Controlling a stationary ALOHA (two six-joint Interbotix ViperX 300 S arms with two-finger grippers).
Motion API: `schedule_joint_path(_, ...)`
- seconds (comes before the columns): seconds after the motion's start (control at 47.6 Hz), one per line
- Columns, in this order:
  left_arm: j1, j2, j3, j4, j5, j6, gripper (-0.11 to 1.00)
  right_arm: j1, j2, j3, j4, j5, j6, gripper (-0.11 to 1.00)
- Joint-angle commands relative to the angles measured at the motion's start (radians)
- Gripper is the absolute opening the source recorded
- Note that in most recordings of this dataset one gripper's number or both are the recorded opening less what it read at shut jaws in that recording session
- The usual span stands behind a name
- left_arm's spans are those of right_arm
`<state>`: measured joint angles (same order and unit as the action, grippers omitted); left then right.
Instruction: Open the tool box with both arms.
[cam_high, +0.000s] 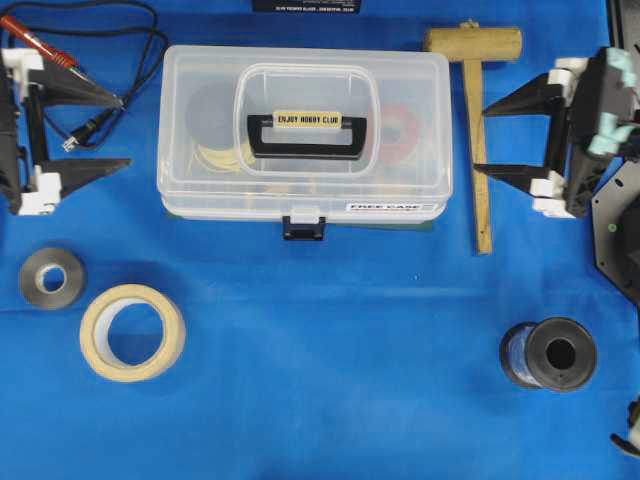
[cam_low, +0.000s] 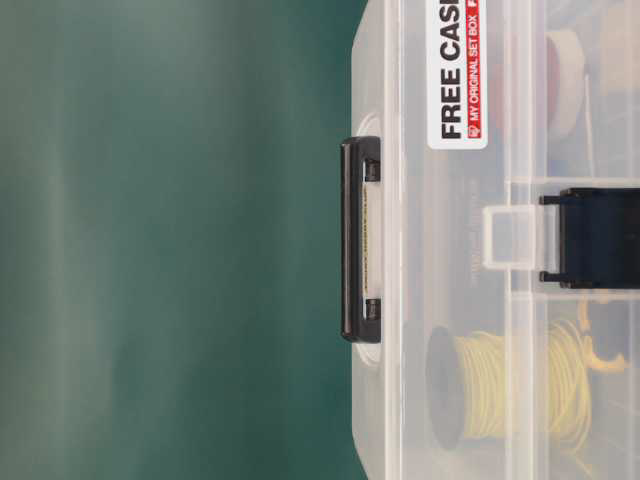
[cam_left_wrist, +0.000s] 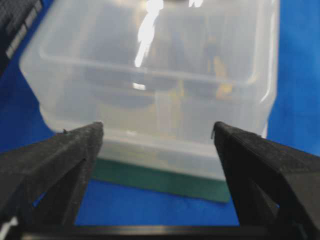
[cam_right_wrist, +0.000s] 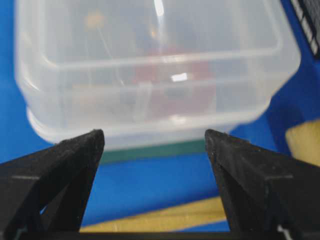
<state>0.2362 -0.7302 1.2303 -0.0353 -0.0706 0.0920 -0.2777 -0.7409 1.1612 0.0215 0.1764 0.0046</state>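
The clear plastic tool box (cam_high: 304, 130) lies shut at the middle back of the blue mat, with its black handle (cam_high: 307, 135) on top and its black front latch (cam_high: 303, 224) closed. It also shows in the table-level view (cam_low: 500, 300), the left wrist view (cam_left_wrist: 155, 85) and the right wrist view (cam_right_wrist: 150, 70). My left gripper (cam_high: 125, 133) is open and empty, just left of the box. My right gripper (cam_high: 488, 140) is open and empty, right of the box, with its fingertips over the mallet handle. The left gripper (cam_left_wrist: 157, 131) and right gripper (cam_right_wrist: 154, 137) both face the box ends.
A wooden mallet (cam_high: 475, 120) lies between the box and the right gripper. A black cable with red probe (cam_high: 70, 60) lies at the back left. A grey tape roll (cam_high: 51, 277), a masking tape roll (cam_high: 132, 332) and a black spool (cam_high: 550, 353) lie in front.
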Motion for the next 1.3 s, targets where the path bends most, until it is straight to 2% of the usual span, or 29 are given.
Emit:
schedule_joint_path(0.0, 0.003, 0.069, -0.026, -0.002, -0.032, -0.002, 0.89, -0.011, 0.048, -0.014, 0.002, -0.023, 0.002, 0.81)
schedule_joint_path(0.252, 0.003, 0.229, -0.078, -0.002, -0.092, -0.003, 0.89, -0.012, 0.175, -0.043, 0.002, -0.104, 0.002, 0.81)
schedule_joint_path(0.42, 0.003, 0.278, -0.103, -0.002, -0.101, -0.003, 0.89, -0.012, 0.215, -0.058, 0.002, -0.129, 0.002, 0.81)
schedule_joint_path(0.987, 0.003, 0.273, -0.101, -0.002, -0.1, 0.005, 0.88, -0.009, 0.218, -0.092, 0.014, -0.155, 0.008, 0.81)
schedule_joint_path(1.281, 0.003, 0.21, -0.091, -0.002, -0.094, 0.006, 0.88, -0.008, 0.181, -0.104, 0.014, -0.135, 0.008, 0.81)
